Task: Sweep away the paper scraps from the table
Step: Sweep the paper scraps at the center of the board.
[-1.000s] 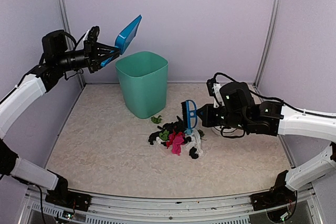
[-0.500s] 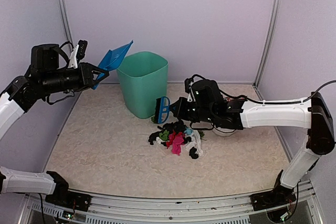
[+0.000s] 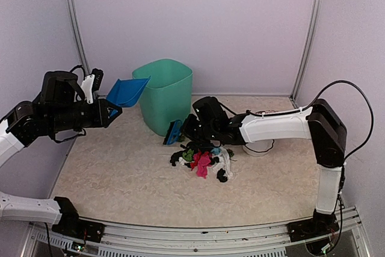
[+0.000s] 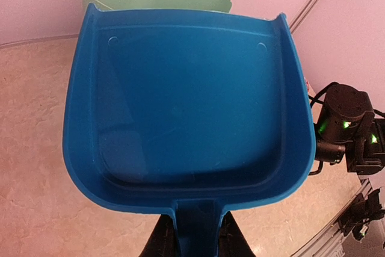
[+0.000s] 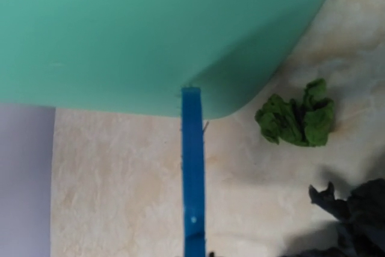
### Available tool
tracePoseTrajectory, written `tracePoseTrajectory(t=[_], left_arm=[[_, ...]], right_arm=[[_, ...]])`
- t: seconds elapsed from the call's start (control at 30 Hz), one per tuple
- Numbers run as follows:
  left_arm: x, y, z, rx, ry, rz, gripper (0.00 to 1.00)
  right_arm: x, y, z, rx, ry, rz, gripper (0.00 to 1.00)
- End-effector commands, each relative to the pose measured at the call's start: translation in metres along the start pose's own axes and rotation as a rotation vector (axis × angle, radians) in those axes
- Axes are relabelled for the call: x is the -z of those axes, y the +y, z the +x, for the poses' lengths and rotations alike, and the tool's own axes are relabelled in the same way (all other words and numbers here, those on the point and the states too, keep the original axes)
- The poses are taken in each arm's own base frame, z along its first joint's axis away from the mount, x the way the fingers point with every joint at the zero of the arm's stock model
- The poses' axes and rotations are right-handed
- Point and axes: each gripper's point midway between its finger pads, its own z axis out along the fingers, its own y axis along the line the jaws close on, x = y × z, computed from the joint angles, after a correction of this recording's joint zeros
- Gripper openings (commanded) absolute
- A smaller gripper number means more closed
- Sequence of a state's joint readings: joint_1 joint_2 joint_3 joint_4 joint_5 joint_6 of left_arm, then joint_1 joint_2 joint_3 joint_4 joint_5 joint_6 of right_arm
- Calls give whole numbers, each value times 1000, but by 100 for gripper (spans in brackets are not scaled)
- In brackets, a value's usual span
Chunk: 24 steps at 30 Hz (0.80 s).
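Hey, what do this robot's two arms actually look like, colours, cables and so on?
They match: the left arm and right arm have smooth, rounded white link shells joined by chunky black joint housings, with black wrist sections. Thin black cables loop loosely outside them. No markings are readable.

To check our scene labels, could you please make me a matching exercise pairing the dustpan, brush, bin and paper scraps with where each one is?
1. dustpan
2. brush
3. bin
4. paper scraps

A. heaped on the table
B. low by the bin's base, in the right hand
C. raised off the table, empty, in the left hand
D. standing upright near the back wall

Pairs: 1-C, 2-B, 3-D, 4-A
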<state>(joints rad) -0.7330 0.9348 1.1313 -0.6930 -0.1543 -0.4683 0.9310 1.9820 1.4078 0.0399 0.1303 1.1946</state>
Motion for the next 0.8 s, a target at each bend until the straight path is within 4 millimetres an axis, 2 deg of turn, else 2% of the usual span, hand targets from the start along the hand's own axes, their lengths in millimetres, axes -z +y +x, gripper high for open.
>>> tracePoseTrajectory(t=[0.0, 0.2, 0.37, 0.53, 0.77], left_arm=[[3, 4, 9, -2, 10, -32, 0], [2, 1, 16, -8, 27, -26, 0], [0, -3, 20, -10, 36, -17, 0], [-7, -6, 26, -23, 60, -24, 0], [-14, -13, 27, -35, 65, -26, 0]], right_arm=[[-18, -11, -1, -87, 5, 37, 0], [-38, -23, 4, -143, 46, 58, 0], [-42, -54, 7, -204, 64, 136, 0], [-30, -82, 14, -257, 103, 180, 0], [2, -117, 18, -290, 117, 234, 0]])
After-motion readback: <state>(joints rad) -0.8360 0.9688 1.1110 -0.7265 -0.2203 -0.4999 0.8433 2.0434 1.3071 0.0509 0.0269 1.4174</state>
